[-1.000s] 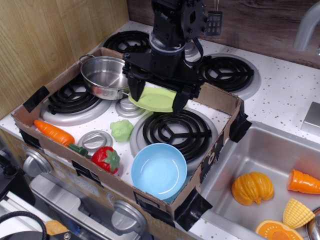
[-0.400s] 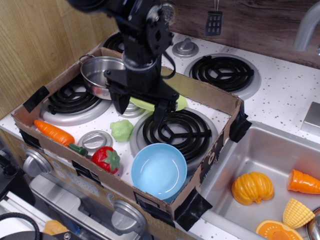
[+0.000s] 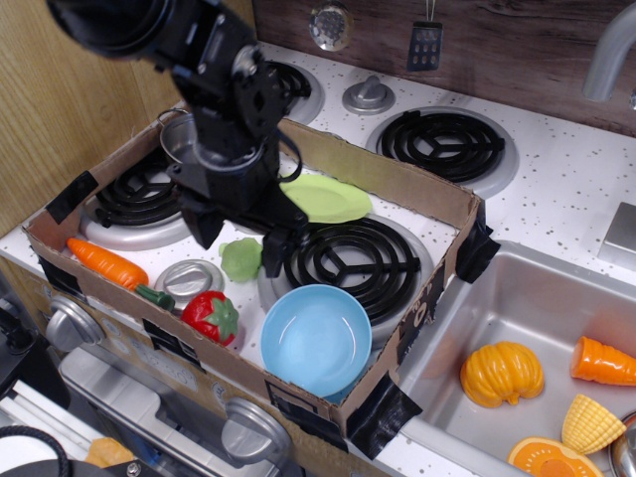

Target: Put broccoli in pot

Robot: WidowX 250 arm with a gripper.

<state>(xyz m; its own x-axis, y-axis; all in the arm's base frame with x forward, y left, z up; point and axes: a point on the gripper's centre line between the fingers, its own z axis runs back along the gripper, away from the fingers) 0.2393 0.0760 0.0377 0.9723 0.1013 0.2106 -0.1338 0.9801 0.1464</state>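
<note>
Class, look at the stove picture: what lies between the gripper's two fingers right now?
In the one view, the broccoli sits between the open gripper's fingers, on the white stovetop. Contact with either finger cannot be told.

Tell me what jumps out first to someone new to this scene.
The black robot arm dominates, its gripper open with fingers straddling the pale green broccoli on the stovetop. In front sits a light-blue bowl, with a red strawberry to its left.

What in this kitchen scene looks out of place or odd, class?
A taped cardboard frame sits across the stove burners, and toy vegetables, among them a pumpkin, lie in the sink. Nothing looks spilled or broken.
</note>
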